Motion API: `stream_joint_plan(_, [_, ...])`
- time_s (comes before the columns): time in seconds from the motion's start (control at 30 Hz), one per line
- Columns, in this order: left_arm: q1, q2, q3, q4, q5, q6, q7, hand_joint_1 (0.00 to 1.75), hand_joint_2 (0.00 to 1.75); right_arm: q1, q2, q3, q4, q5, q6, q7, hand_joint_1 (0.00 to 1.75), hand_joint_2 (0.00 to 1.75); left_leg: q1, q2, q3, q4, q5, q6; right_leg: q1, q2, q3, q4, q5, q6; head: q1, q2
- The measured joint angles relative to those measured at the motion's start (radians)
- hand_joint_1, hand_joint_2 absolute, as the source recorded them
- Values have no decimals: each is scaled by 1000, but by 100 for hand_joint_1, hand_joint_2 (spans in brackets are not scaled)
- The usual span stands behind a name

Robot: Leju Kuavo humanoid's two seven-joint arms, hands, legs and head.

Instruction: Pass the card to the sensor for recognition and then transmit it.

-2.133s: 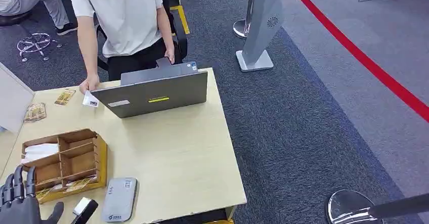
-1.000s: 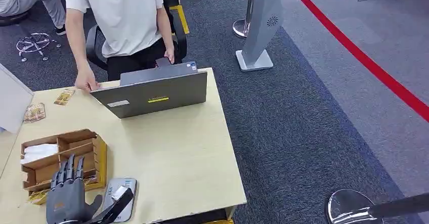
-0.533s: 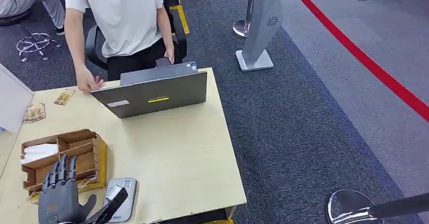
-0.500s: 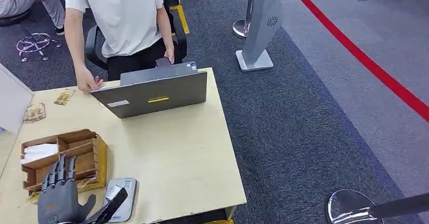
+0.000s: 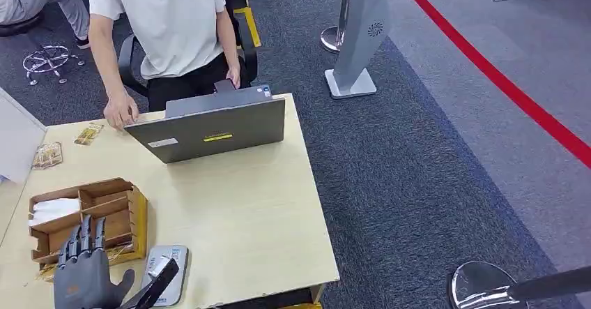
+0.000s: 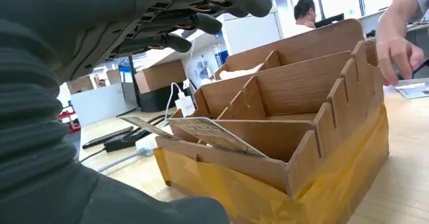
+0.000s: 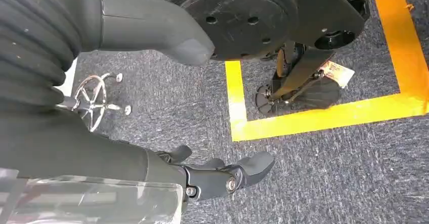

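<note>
Plainly, the pale wooden table [image 5: 244,211] carries everything that matters. The brown slotted wooden organiser box [image 5: 104,204] sits at its 8 o'clock corner. Just beside that box, toward 4 o'clock, lies the flat grey card-reader sensor [image 5: 174,293], near the table's front edge.

The dark left hand [image 5: 80,281] hovers at the reader's 9 o'clock, its back turned up and its fingers straight and spread toward 12 o'clock. A slim dark camera mount with a pale patch [image 5: 157,284] juts from its thumb side. The hand is open and holds no card.

The mount's long axis runs from about 8 o'clock to 2 o'clock, and its far end already overlaps the reader's face. Whether it touches the reader or hangs above it cannot be told.

The right hand [image 7: 222,176] hangs over the carpet with loosely bent fingers, holding nothing, so the left is clearly the nearer.

Once the card is read, the handover probably goes toward 12 o'clock. The person in a white shirt [image 5: 164,23] sits there, well apart from the hand.
</note>
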Motion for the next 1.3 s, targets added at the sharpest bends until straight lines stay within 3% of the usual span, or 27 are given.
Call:
stream_joint_plan(0.43, [9,-6,3,-12,-5,-10,10,0,175,3,0,0,-6,-17,-3,12,0,175,0,0,0,0,0,0,0,0,0,0,0,0,0,0])
stream_joint_plan(0.53, [20,-11,20,-19,-14,-16,33,0,175,6,0,1,-9,-37,-16,23,0,175,0,0,0,0,0,0,0,0,0,0,0,0,0,0])
stream_joint_plan(0.77, [36,-11,88,-20,-6,-14,23,0,175,17,0,21,-17,-53,-30,33,0,175,0,0,0,0,0,0,0,0,0,0,0,0,0,0])
stream_joint_plan(1.3, [38,-11,111,-20,-6,-14,23,0,175,19,0,25,-20,-53,-30,33,0,175,0,0,0,0,0,0,0,0,0,0,0,0,0,0])
